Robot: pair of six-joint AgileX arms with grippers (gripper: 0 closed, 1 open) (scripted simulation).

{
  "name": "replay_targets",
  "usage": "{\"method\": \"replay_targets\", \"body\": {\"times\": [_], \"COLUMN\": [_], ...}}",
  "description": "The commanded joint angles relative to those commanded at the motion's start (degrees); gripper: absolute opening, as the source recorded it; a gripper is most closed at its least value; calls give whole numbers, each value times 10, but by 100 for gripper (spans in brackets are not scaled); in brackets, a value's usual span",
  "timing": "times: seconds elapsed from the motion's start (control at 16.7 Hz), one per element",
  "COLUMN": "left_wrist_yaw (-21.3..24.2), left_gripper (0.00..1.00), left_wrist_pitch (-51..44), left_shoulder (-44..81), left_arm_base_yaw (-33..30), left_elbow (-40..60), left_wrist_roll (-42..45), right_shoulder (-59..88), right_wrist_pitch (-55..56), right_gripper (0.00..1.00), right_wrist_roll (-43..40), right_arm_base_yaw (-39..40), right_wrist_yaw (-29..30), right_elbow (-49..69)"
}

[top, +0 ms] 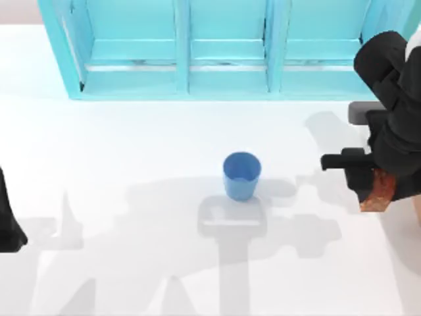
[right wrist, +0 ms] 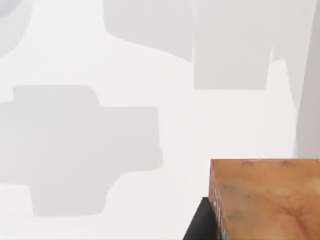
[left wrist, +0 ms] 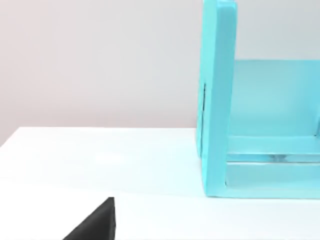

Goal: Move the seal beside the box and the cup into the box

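The blue cup (top: 242,175) stands upright near the middle of the white table, with no gripper near it. My right gripper (top: 370,188) hovers at the table's right side, shut on the reddish-brown mottled seal (top: 380,192). The seal's end (right wrist: 265,200) looms close in the right wrist view, with a dark finger (right wrist: 197,226) beside it. A thin tan strip at the top view's right edge, just past the seal, looks like a bit of the box (top: 418,212). My left arm (top: 9,224) is parked at the left edge.
A large turquoise shelf unit (top: 223,52) runs along the back of the table, and its end wall (left wrist: 217,100) shows in the left wrist view. White table (top: 131,158) lies open between the cup and both arms.
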Motion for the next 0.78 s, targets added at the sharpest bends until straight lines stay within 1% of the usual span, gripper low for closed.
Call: {"method": "replay_targets", "body": {"times": [0.06, 0.78], "left_wrist_yaw": [0, 0], "left_gripper": [100, 100], "left_wrist_pitch": [0, 0], "left_shoulder": [0, 0], "left_arm_base_yaw": [0, 0], "left_elbow": [0, 0], "left_wrist_roll": [0, 0], "right_shoulder": [0, 0], "right_wrist_pitch": [0, 0], "right_gripper": [0, 90], "right_wrist_roll": [0, 0], "right_arm_base_yaw": [0, 0], "right_wrist_yaw": [0, 0], "right_elbow": [0, 0]}}
